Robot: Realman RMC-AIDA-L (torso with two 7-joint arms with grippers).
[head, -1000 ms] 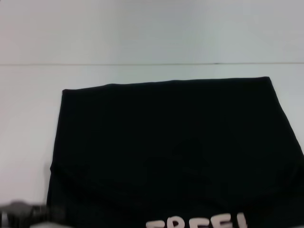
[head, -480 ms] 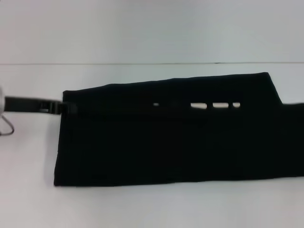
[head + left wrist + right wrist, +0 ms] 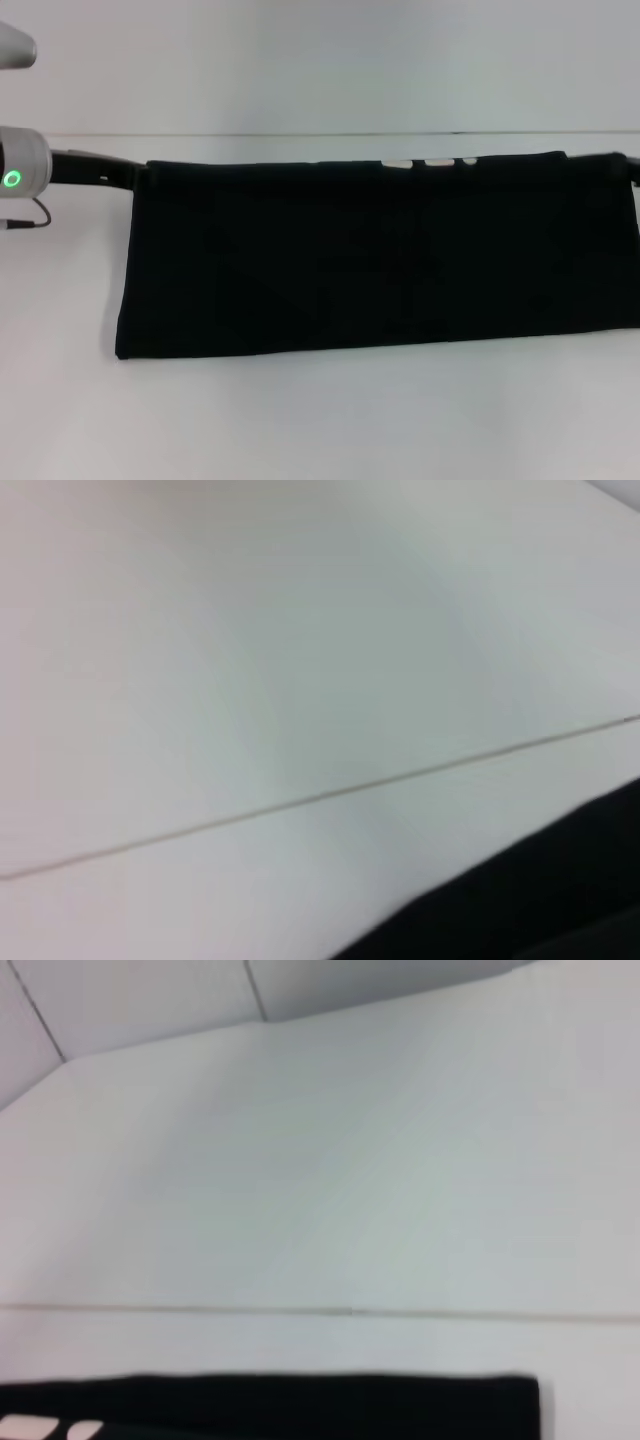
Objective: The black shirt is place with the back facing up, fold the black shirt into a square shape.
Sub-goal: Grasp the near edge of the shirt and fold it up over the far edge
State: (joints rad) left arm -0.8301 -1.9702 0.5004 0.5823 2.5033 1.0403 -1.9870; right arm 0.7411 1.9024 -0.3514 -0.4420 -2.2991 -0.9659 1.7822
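A wide, plain white table surface (image 3: 320, 420) with a smooth matte finish fills the lower and middle of the head view, running bare along the bottom edge and up the left side. A thin dark seam line (image 3: 300, 134) crosses the upper third of that frame from left to right, level and straight. Above it lies a pale white-grey flat panel (image 3: 320, 60), reaching to the top edge. The same thin line slants across the middle of the left wrist view (image 3: 300, 802).
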